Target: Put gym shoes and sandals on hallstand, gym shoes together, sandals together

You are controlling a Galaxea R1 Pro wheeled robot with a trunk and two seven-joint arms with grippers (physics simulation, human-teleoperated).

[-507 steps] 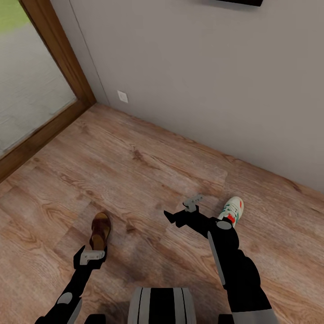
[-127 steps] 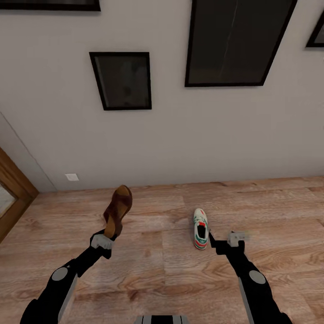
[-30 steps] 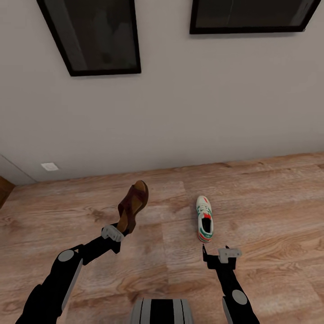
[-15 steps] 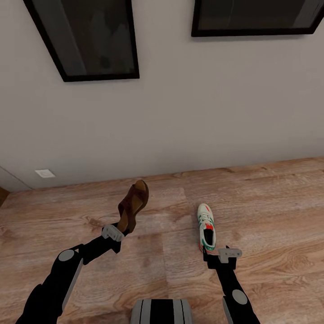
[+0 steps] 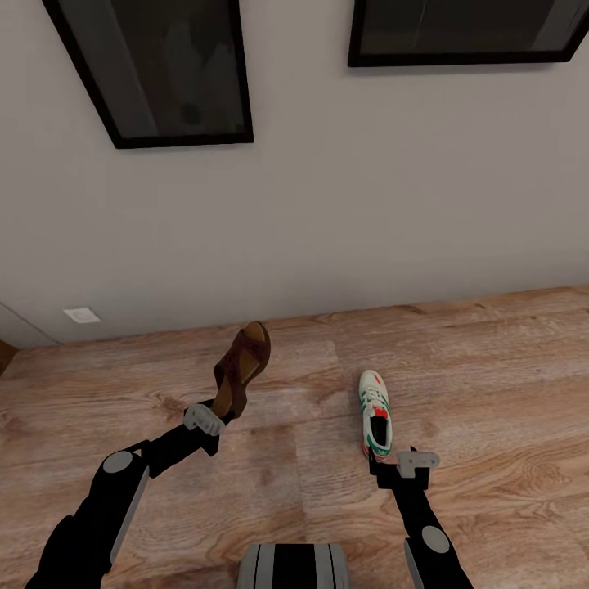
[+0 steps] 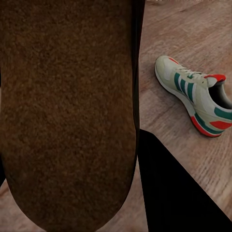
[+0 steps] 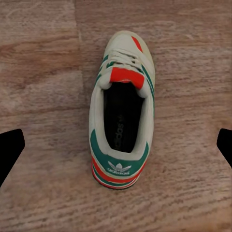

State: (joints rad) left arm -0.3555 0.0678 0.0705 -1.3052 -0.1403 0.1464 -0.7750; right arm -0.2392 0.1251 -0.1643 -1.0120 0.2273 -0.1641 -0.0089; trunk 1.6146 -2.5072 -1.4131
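Left gripper (image 5: 214,414) is seen in the head view clamped on the heel end of a brown sandal (image 5: 241,370), which is held clear of the corridor floor (image 5: 491,368) and tilted, toe end raised toward the wall (image 5: 343,204). Right gripper (image 5: 394,467) is positioned just behind the heel of a gym shoe (image 5: 375,411) that lies flat on the planks, toe toward the wall; contact with the shoe is not evident. Two dark framed pictures (image 5: 155,69) are noted on the wall, and a white wall plate (image 5: 81,315) near the floor line at the left.

Left wrist view: the sandal (image 6: 67,111) is recorded close against the camera, its brown surface covering most of the frame. The gym shoe (image 6: 195,99) is visible beyond it on the floor, well apart from the sandal, green side stripes and red-orange heel patch facing the camera.

Right wrist view: the gym shoe (image 7: 123,111) is seen from above and behind, heel nearest, lying between the two dark fingertips (image 7: 9,150) at the frame edges. The jaws are spread wide, well clear of both sides of the shoe. Height above the shoe cannot be judged reliably from this angle.
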